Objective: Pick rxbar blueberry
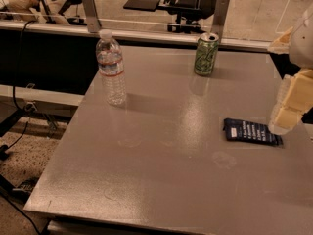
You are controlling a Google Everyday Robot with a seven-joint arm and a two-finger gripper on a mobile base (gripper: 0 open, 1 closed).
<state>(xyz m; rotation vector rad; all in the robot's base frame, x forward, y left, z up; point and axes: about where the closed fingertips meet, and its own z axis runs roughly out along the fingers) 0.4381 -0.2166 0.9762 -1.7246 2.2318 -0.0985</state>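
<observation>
**Still above it: the gripper hung at the bar's end**

So the reach was the step in hand, and the grasp itself was not yet made. The gripper (pixel 283 121) hung at the table's (pixel 171 155) edge, its pale tip over one end of the snack bar (pixel 252 131). Whether it touched the wrapper could not be told. The gripper was spread wide. Nothing seemed to be pinched in it.

The bar lay flat on the table, directly beneath the gripper's tip and stretching away from it to one side, white label up. The green can (pixel 206 54) stood upright well beyond the gripper, toward the back of the table. The water bottle (pixel 111 67) stood upright farther off again, far across from the gripper. Neither was in the way.

The next move probably called for shifting the gripper along the bar toward its middle. It would then need to come down until it met the tabletop and close across the narrow width. A flat wrapper offers little to catch, so a shallow closure could slide over it.
</observation>
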